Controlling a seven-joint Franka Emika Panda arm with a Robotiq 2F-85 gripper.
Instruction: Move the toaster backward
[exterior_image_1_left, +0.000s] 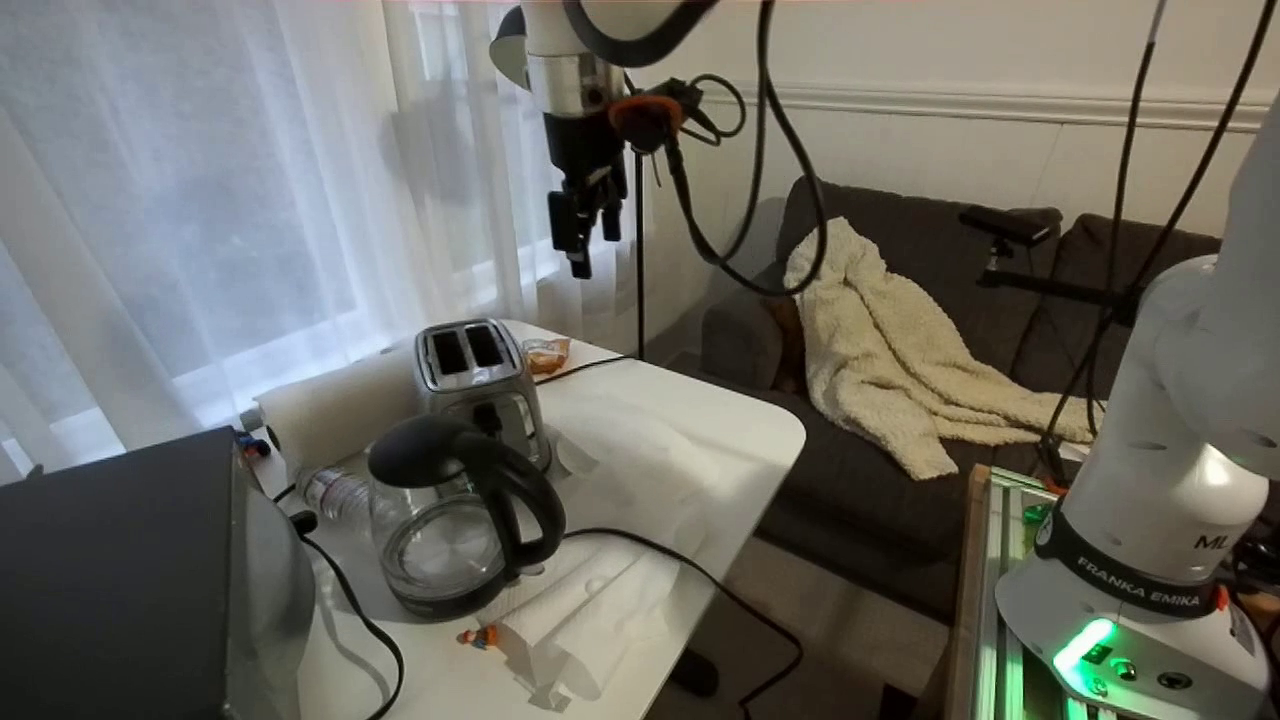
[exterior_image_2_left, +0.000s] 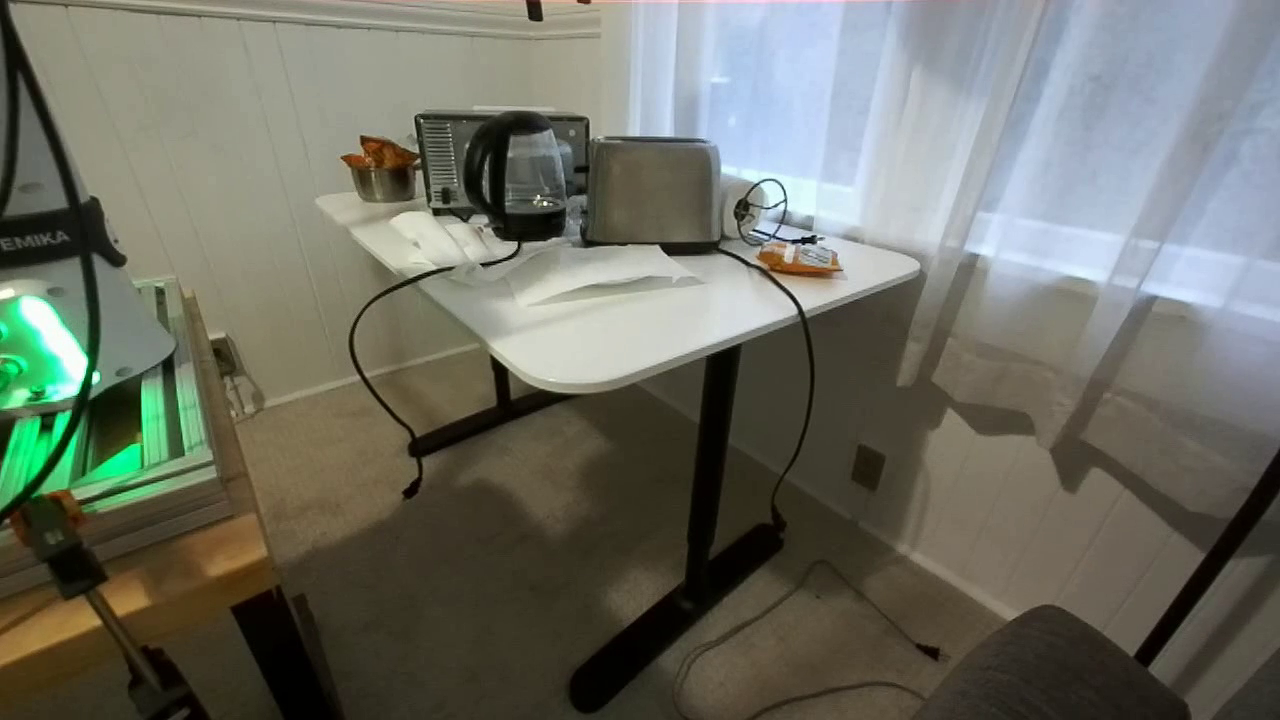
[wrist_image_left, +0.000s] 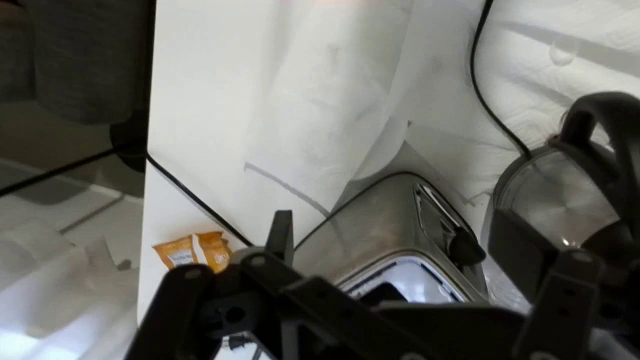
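The silver two-slot toaster (exterior_image_1_left: 492, 380) stands upright on the white table (exterior_image_1_left: 735, 425), near the window side. Its brushed long side (exterior_image_2_left: 652, 190) faces the camera in an exterior view. My gripper (exterior_image_1_left: 594, 248) hangs above the toaster, pointing down, apart from it. In the wrist view the fingers of my gripper (wrist_image_left: 400, 237) are spread wide with nothing between them. The toaster (wrist_image_left: 375, 230) lies below, its lever side towards the carafe, and the gripper linkage hides much of its top. Only a dark tip (exterior_image_2_left: 535, 10) of the gripper shows at the top edge of an exterior view.
The glass kettle (exterior_image_1_left: 440, 550) with black handle stands close beside the toaster. A paper towel roll (exterior_image_1_left: 340, 415) and a plastic bottle (exterior_image_1_left: 335, 492) lie by the window. An orange packet (exterior_image_2_left: 800, 260), loose paper sheets (exterior_image_2_left: 600, 270), cords and a dark oven (exterior_image_1_left: 120, 580) are also on the table.
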